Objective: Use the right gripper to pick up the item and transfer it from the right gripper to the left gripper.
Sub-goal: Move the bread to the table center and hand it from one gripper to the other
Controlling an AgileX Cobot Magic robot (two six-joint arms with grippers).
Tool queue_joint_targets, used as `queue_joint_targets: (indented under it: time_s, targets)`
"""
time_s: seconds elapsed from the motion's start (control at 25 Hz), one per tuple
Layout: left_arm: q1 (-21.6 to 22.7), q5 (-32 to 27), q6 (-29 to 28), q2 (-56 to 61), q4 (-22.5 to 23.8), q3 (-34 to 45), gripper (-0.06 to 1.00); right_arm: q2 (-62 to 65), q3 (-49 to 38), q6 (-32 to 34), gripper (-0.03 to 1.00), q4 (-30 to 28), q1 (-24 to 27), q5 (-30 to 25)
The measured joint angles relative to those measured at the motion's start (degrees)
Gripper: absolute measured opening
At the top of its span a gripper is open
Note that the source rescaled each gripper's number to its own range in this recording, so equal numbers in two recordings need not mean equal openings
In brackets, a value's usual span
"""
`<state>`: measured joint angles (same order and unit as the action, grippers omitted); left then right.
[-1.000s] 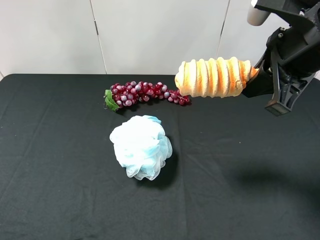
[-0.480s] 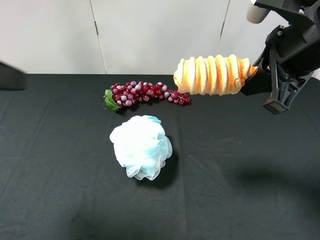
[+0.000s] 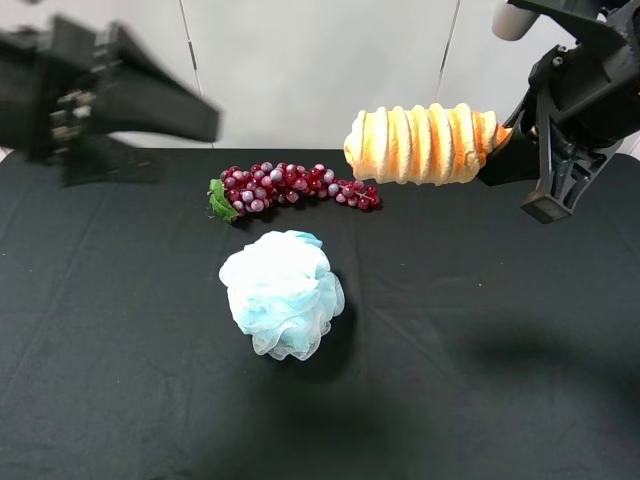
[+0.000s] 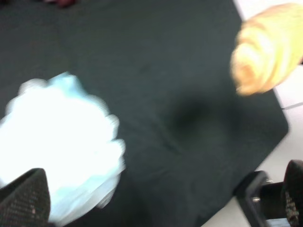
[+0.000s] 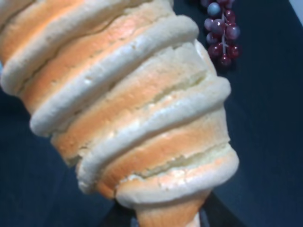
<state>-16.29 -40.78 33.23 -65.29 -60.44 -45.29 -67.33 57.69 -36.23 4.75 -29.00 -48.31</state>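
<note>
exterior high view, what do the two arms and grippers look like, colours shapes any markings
Both are matte black. The right gripper has angular, strut-framed jaws and a light-grey rounded block on its arm. The left gripper is motion-blurred: long tapered black fingers, small pale specks on its body. No lettering shows.

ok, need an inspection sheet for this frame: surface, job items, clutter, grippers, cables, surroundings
Surface: black cloth covers the table, lightly creased.
Job's things: bread loaf is off the cloth, roughly level, gripped at one end.
Clutter: grape bunch lies at the rear of the cloth; white-blue pouf sits near the middle, apart from the grapes.
Grippers: right gripper is shut on the bread loaf; left gripper is blurred at the rear left, open and empty, not touching the loaf.
Cables: nothing seen.
Surroundings: pale wall panels behind the table.
</note>
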Motion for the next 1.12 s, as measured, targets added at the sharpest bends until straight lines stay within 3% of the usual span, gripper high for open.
queue_joint_targets:
  time_s: [0.28,0.48,0.52,0.56,0.8,0.96,1.12]
  targets:
    - [-9.38,1.83,7.1,-11.6,-9.83,-7.34,0.97,0.0,0.0,0.0,0.0,0.06,0.0,0.0]
    - [-12.82,1.9,12.12,-17.53,-16.58,-10.61,0.97,0.0,0.0,0.0,0.0,0.91,0.0,0.0]
    - [-14.06,1.9,15.11,-19.72,-20.87,-10.92,0.97,0.0,0.0,0.0,0.0,0.98,0.0,0.0]
    - [-14.06,1.9,15.11,-19.72,-20.87,-10.92,0.97,0.0,0.0,0.0,0.0,1.09,0.0,0.0]
    - [-17.26,1.63,22.97,-24.12,-32.1,-10.95,0.97,0.0,0.0,-0.18,0.0,3.39,0.0,0.0]
    - [-17.88,1.22,23.96,-24.86,-33.9,-10.95,0.95,0.0,0.0,-0.22,0.0,3.66,0.0,0.0]
    - [-17.88,1.1,24.1,-24.86,-34.09,-10.95,0.83,0.0,0.0,-0.22,0.0,3.66,0.0,0.0]
